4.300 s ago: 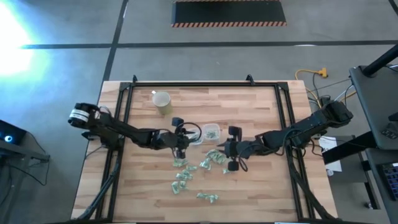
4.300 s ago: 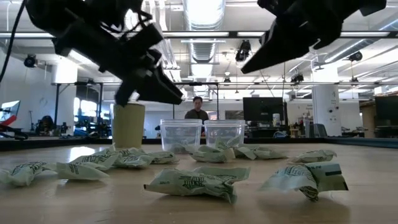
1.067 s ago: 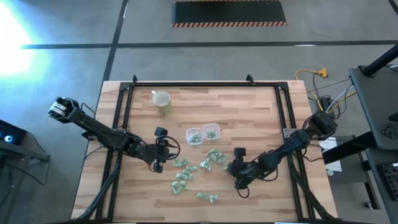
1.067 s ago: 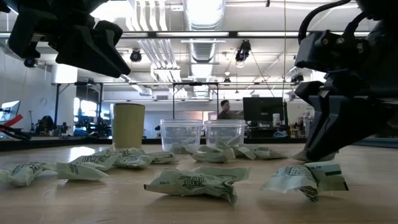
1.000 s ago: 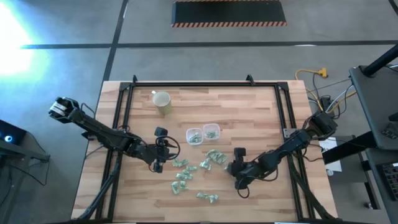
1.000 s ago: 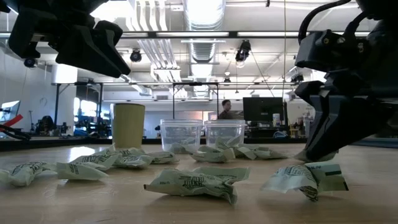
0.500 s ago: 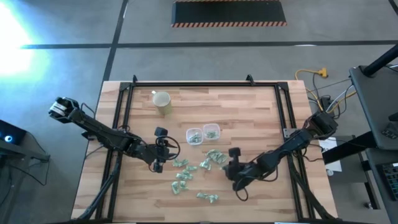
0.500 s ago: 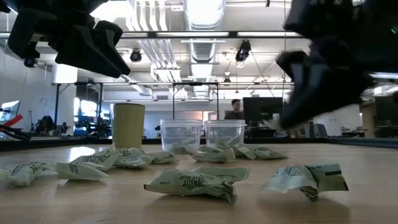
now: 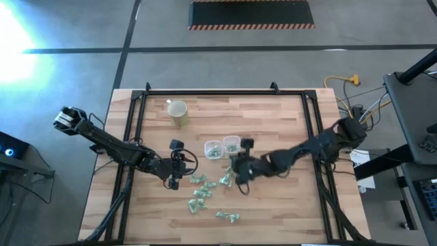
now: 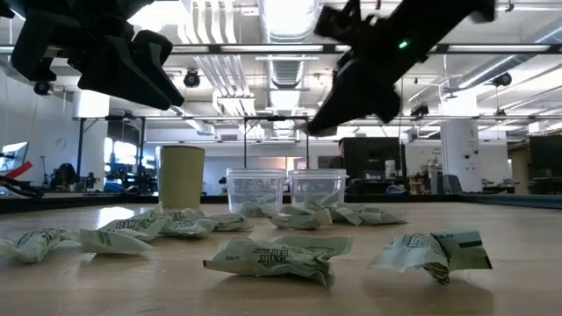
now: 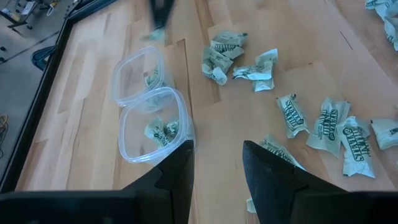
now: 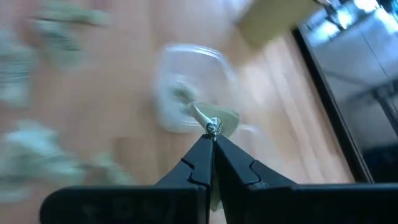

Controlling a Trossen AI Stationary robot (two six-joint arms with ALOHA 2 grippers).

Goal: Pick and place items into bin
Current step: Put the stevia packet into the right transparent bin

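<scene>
Several small pale green-and-white wrapped pieces (image 9: 205, 191) lie scattered on the wooden table, and show near my left gripper (image 11: 292, 115). Two clear bins (image 9: 214, 149) (image 9: 232, 144) stand side by side at mid-table, each with a piece or so inside (image 11: 160, 130). My right gripper (image 9: 233, 169) is raised just near of the bins and is shut on one wrapped piece (image 12: 221, 122). My left gripper (image 9: 181, 166) hovers to the left of the pieces, open and empty (image 11: 216, 177). My right gripper pinches one crinkled end of the wrapped piece (image 12: 213, 129) between its two fingertips. The rest of the piece sticks out beyond the tips. The piece is lifted clear of the table, with a bin (image 12: 186, 93) ahead of it.
A beige cup (image 9: 177, 111) stands at the far left of the table, beyond the bins. A dark metal frame (image 9: 205, 92) runs along the table's far and side edges. Bare wood lies at the far right and at the near left.
My right gripper has risen from the table at the near right and swung toward the left and far edges, toward the bins, carrying a wrapped piece clear of the table.
</scene>
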